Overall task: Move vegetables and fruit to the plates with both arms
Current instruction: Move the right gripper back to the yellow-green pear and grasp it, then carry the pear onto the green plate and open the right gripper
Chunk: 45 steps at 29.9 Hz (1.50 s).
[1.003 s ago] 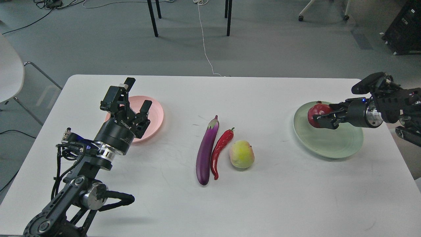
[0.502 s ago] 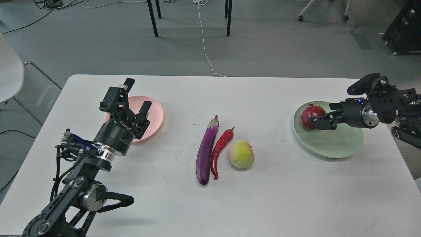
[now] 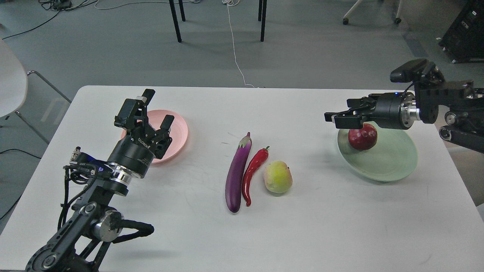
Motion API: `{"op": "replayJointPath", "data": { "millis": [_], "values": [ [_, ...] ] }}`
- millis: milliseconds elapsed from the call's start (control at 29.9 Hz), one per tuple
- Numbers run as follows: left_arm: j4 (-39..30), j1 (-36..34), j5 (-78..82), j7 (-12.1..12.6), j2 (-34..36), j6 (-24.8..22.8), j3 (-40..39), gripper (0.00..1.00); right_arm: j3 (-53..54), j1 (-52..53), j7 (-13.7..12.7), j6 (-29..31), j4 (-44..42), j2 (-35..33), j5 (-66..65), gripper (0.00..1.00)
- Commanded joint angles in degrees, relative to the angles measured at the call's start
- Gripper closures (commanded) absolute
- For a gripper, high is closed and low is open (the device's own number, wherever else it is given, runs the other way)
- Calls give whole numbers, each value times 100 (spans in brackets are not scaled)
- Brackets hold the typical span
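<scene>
The purple eggplant point(image 3: 237, 175), the red chili pepper point(image 3: 253, 173) and the yellow-green fruit point(image 3: 278, 176) lie side by side at the table's middle. The dark-red pomegranate point(image 3: 362, 137) rests on the pale green plate point(image 3: 389, 162) at the right. My right gripper point(image 3: 338, 115) is open and empty, raised just above and left of the pomegranate. My left gripper point(image 3: 158, 109) is open and empty, held over the near-left part of the salmon pink plate point(image 3: 179, 130).
The white table point(image 3: 321, 226) ends close to the right of the green plate. Chair legs point(image 3: 176, 20) and a white cable point(image 3: 236, 53) are on the floor beyond the far edge. A white chair point(image 3: 11, 79) stands at the left.
My right gripper has let go of the pomegranate, which now rests on the green plate, and has lifted up and to the left. The left arm has not moved.
</scene>
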Motion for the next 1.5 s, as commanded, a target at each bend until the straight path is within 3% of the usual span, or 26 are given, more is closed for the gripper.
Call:
{"op": "replayJointPath", "data": {
  "millis": [0,301,702,1471],
  "values": [
    [1,-7,0,-1,7,0,0,1,-5,208,1,51,427,96,92,2],
    [-16,-7,9,16,16,0,0,1,-663,427,1,200,498,1361,83,2],
    [-16,-7,18,16,7,9,0,1,-1262,366,1,200,-29,2451,75,2],
    [-34,-7,9,8,69,0,-9,1,-1622,50,1,200,-654,2997,75,4]
  ]
}}
